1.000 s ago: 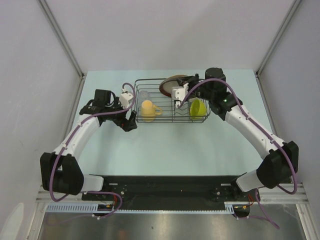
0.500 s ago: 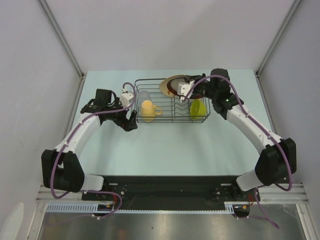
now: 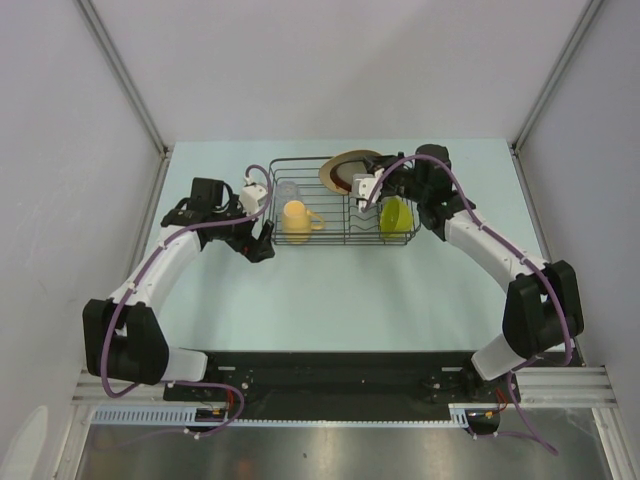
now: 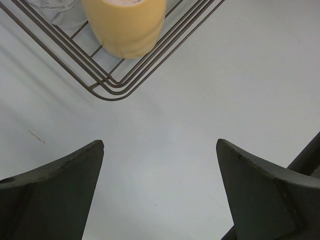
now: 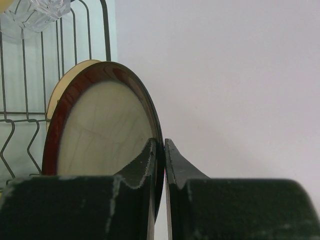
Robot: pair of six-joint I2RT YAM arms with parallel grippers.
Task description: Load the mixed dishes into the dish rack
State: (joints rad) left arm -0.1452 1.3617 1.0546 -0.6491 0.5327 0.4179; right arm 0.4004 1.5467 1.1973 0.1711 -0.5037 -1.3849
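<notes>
The black wire dish rack (image 3: 340,242) stands at the table's middle back. It holds a yellow-orange mug (image 3: 295,220), a clear glass (image 3: 287,191) and a lime-green bowl (image 3: 396,216). My right gripper (image 3: 366,186) is shut on the rim of the dark-rimmed tan plate (image 3: 347,172), held on edge over the rack's back. In the right wrist view the fingers (image 5: 161,145) pinch that plate (image 5: 100,130), and a second tan plate (image 5: 59,90) stands just behind it. My left gripper (image 3: 262,245) is open and empty by the rack's front left corner (image 4: 107,92), near the mug (image 4: 125,25).
White walls enclose the pale table on three sides, with the back wall close behind the rack. The glass (image 5: 35,15) and the rack's wires (image 5: 106,30) show at the upper left of the right wrist view. The arm bases sit on a black rail at the near edge.
My right arm has lowered the dark-rimmed plate a little over the rack's back and shifted slightly. The left arm has not moved.
</notes>
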